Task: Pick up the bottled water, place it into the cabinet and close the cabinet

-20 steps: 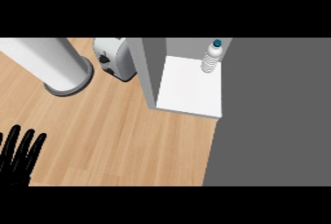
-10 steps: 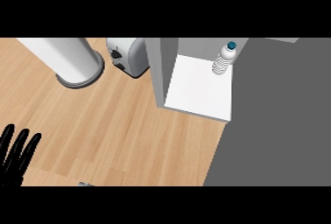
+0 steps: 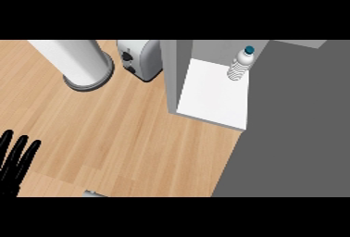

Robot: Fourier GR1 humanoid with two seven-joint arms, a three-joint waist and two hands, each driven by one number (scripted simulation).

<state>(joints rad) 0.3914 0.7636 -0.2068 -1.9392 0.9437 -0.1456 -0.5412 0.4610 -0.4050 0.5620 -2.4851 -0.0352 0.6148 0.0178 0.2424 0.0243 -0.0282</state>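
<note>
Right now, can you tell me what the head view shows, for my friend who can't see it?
A water bottle with a blue cap stands upright on the white shelf inside the open cabinet. The left hand rests open at the lower left edge over the wooden floor. A white canister and a toaster stand behind.

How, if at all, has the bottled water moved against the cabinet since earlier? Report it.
No. The bottled water stands in the same far right corner of the cabinet's white shelf; only the view shifted.
</note>
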